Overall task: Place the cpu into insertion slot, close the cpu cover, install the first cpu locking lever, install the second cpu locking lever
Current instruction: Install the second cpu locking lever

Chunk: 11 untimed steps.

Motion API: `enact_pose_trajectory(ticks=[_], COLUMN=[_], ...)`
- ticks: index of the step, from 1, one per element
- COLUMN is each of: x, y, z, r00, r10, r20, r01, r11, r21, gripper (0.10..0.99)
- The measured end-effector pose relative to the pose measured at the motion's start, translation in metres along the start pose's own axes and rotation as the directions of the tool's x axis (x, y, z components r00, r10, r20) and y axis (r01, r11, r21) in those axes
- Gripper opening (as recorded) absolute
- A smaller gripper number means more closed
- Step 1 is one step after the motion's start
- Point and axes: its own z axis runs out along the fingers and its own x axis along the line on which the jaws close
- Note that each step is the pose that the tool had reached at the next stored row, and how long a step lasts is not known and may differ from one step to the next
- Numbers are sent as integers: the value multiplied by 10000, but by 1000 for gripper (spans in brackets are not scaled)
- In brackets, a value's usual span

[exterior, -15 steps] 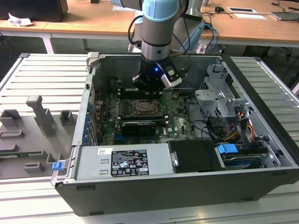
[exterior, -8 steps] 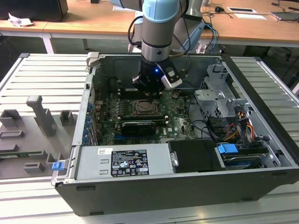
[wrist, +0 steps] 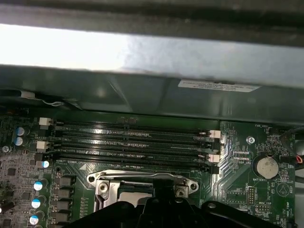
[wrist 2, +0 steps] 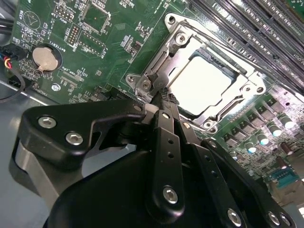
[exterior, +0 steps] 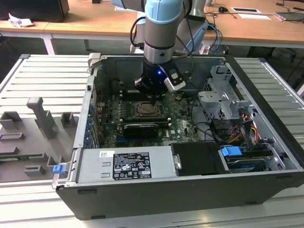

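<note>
Gripper (wrist 2: 164,97) low over green motherboard (wrist 2: 85,42), fingers drawn together with nothing between, tips at socket corner by silver lever end (probably to work locking lever). Just beyond tips: cpu (wrist 2: 202,85) seated in insertion slot (exterior: 148,110), cpu cover (wrist 2: 247,78) lying flat around it. Farther off: memory slots (wrist: 128,142).

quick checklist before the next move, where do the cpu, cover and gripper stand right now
1. cpu seated in the insertion slot: ok, pale top lies flat inside it.
2. cpu cover down over the chip: ok, frame lies around it.
3. Locking levers latched: cannot tell.
4. gripper at the socket: ok, tips at the cover's corner.
5. Memory slots free of the arm: ok.
</note>
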Motion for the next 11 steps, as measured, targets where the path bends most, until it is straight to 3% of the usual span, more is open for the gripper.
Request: enact_pose_trajectory(ticks=[6, 8, 11], x=[-1, -1, -3], y=[3, 7, 22], z=[-42, -84, -228], r00=[10000, 10000, 10000], r10=[-2, -2, -2], r20=[-1, -1, -9], r01=[2, 2, 2], r11=[10000, 10000, 9999], r21=[11, 15, 105], gripper=[106, 106, 106])
